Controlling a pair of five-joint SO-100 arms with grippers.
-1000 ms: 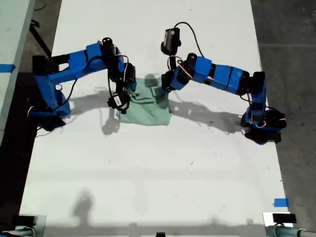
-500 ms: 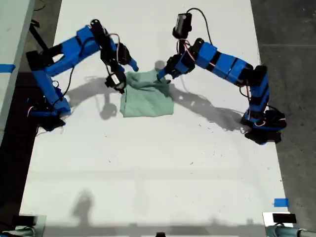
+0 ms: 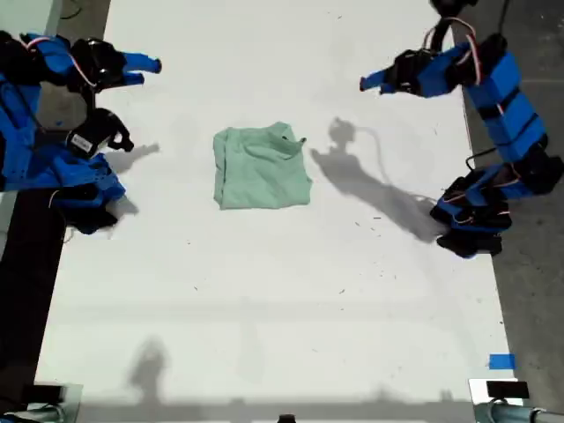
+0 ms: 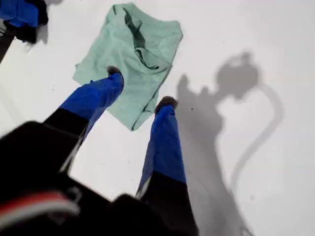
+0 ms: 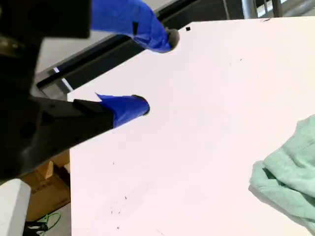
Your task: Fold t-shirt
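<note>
Gripper: my first gripper (image 4: 140, 88), jaws parted, nothing between them, held above the table.
Fingers: two blue fingers with dark tips (image 4: 114, 71), one tip over the shirt, the other just off its edge.
T-shirt: mint-green t-shirt (image 4: 129, 54), folded into a rough rectangle, flat, with a dark crease running across it.
Table: white table (image 4: 256, 162), bare around the shirt.
Shadow: an arm's grey shadow (image 4: 236, 78), at three o'clock of the shirt.
Arm: part of a blue arm (image 4: 19, 14), at nine o'clock of the shirt, apart from it.
</note>
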